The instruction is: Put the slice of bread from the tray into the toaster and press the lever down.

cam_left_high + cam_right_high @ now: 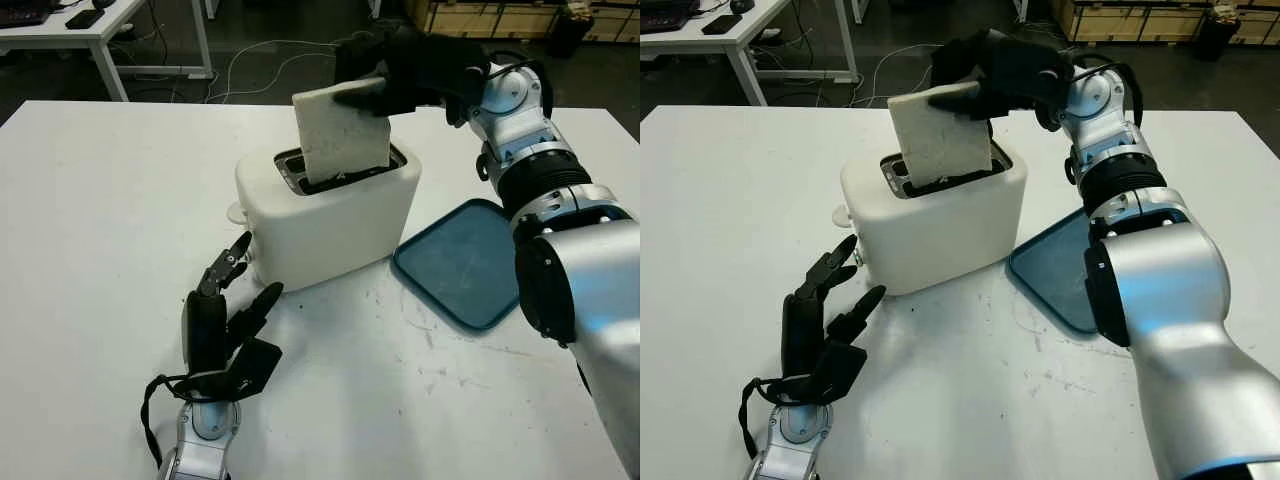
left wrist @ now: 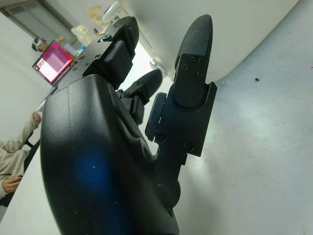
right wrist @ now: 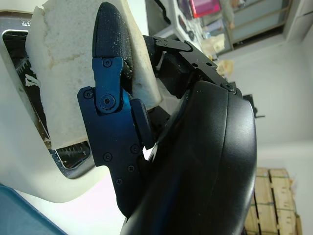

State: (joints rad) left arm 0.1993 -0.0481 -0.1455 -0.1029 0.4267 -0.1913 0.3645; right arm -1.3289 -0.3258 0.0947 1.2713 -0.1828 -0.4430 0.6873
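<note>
Left hand (image 1: 225, 325) open, right hand (image 1: 400, 75) gripping bread (image 1: 340, 135)

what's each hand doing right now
left hand: open, above the table by the toaster
right hand: shut on the bread, over the slot

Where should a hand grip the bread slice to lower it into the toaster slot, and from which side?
Grip the bread slice by its top edge, from the right, as the right hand does: it stands upright, lower edge in the toaster slot.
</note>
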